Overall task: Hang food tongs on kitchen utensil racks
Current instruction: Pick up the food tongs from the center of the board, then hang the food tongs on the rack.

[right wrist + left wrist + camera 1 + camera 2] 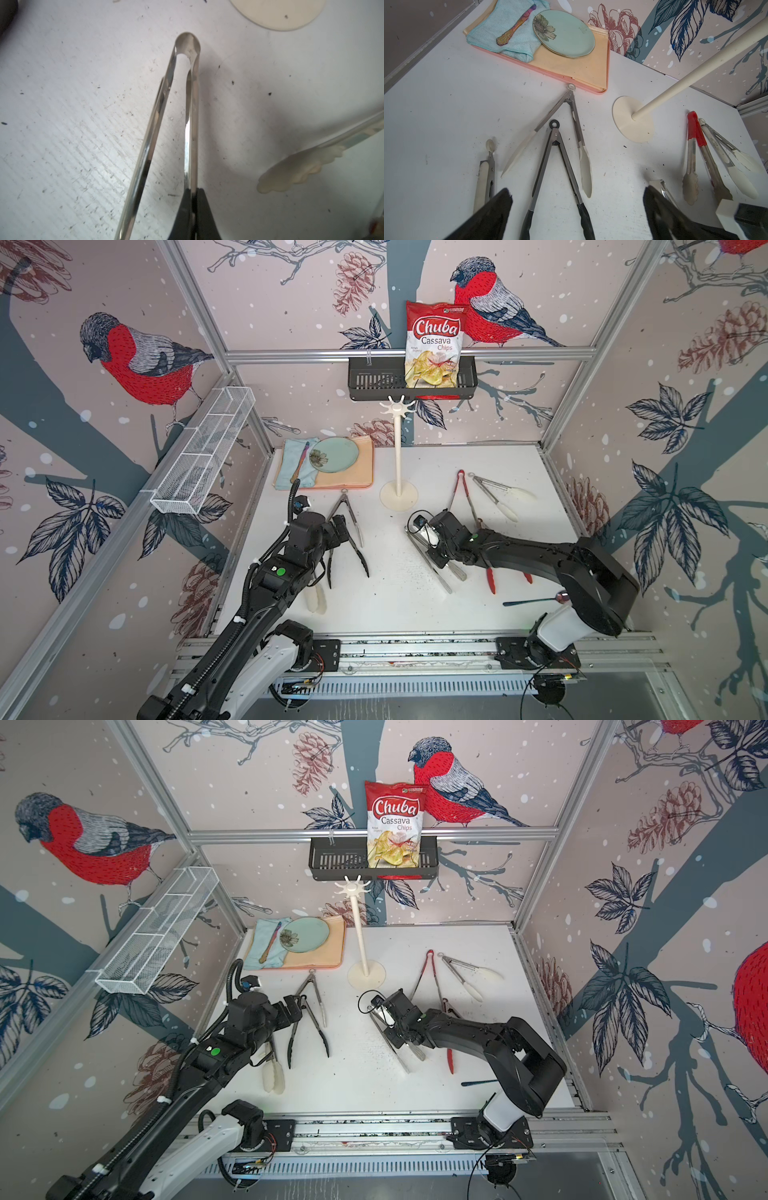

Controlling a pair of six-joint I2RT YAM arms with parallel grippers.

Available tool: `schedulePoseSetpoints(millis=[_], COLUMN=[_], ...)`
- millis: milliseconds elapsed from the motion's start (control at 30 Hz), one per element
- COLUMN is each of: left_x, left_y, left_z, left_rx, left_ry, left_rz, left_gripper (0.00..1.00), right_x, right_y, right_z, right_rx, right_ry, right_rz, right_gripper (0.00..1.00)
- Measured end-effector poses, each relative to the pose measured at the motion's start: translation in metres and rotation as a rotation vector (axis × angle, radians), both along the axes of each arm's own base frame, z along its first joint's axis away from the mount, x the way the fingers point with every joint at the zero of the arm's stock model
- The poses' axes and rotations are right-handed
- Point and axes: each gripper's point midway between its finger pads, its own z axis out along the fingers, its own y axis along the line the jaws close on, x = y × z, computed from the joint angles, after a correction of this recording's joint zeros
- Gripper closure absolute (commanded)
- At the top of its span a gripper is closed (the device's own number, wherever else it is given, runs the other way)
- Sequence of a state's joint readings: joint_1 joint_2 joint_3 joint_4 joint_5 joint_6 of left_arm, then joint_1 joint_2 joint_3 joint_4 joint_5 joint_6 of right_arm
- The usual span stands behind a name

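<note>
Centrally on the worktop [399, 610], our right gripper [194, 194] clamps one arm of steel tongs [145, 149], seemingly flat; our left gripper [576, 199] gapes, empty.

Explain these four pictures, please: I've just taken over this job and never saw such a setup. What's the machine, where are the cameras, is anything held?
Two black robot arms work over a white table. Both top views look down from two separate overhead cameras; the other two pictures come from a camera on each wrist. Several tongs lie flat near the cream rack, whose hooks are bare. The right gripper is shut on one arm of the steel tongs. The left gripper is open above the black-tipped tongs, holding nothing.
</note>
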State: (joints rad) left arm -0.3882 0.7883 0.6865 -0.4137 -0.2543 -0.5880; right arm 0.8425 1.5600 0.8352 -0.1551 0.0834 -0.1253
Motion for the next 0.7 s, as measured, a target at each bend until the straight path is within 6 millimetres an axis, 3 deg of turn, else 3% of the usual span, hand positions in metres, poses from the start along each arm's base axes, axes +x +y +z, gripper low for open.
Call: schedulePoseSetpoints(millis=[200,433,700], left_x=[0.001,0.002,0.007], left_y=[0.0,-0.003,-0.006], left_z=[0.0,-0.002,-0.006], left_rx=[0.002,-0.002,0.004], left_ry=[-0.003,0.002,0.011], left_rz=[-0.003,-0.01,-0.021], left_gripper=[0.02,0.02,0.02], right_x=[0.021,0.056,0.09], right_y=[-0.005,-0.028,-0.054], right_z=[0.045,0.108,0.148], right_rx=[0.07,0.206,0.297], right_ry=[-0.125,-0.276,-0.376], right_rz=[-0.061,-0.17,-0.225], right_gripper=[1.0,1.0,1.0])
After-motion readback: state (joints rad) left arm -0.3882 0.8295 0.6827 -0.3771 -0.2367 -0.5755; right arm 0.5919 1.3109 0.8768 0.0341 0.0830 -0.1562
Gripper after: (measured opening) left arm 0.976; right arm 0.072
